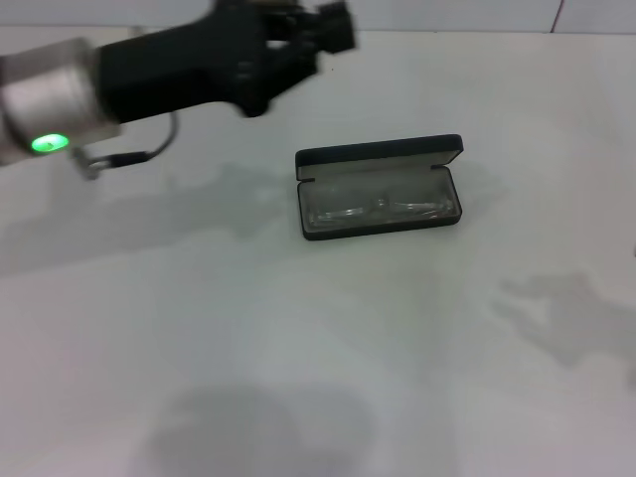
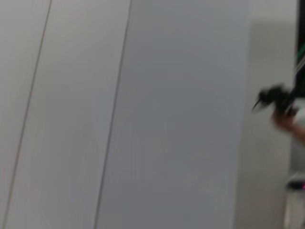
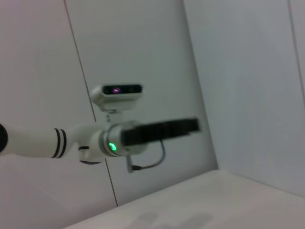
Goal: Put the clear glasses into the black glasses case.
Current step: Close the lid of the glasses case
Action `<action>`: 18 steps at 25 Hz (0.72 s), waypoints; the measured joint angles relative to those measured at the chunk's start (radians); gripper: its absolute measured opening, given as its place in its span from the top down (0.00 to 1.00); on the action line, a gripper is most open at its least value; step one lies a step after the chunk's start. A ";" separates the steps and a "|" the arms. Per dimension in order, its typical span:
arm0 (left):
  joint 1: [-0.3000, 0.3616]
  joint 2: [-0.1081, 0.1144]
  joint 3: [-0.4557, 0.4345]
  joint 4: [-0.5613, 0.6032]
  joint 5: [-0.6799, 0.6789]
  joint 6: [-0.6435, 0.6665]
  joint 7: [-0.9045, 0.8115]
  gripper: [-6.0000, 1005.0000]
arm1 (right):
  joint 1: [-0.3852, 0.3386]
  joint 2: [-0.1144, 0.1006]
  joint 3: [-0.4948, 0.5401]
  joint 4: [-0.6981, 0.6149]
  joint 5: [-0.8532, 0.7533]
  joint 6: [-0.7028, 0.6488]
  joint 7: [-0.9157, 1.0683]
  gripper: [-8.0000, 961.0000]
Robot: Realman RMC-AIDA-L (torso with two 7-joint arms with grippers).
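The black glasses case lies open at the middle of the white table, its lid tipped back on the far side. The clear glasses rest inside it on the pale lining, lens lengthwise along the tray. My left gripper hangs high over the far left of the table, well apart from the case and holding nothing that I can see. The right wrist view shows this same left gripper from the side, level in the air above the table. My right gripper is out of view.
The white table spreads all around the case. Pale wall panels fill the left wrist view, with a dark blurred shape at one edge. A shadow falls on the table's right side.
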 joint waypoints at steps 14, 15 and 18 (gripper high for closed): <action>-0.169 -0.050 0.255 -0.010 0.244 -0.566 -0.124 0.83 | -0.003 -0.001 0.154 0.210 -0.141 -0.049 -0.064 0.74; -0.171 -0.050 0.275 -0.012 0.245 -0.597 -0.127 0.83 | 0.002 -0.001 0.158 0.221 -0.147 -0.049 -0.066 0.74; -0.175 -0.052 0.325 -0.016 0.246 -0.674 -0.144 0.82 | 0.011 -0.001 0.159 0.243 -0.153 -0.045 -0.081 0.74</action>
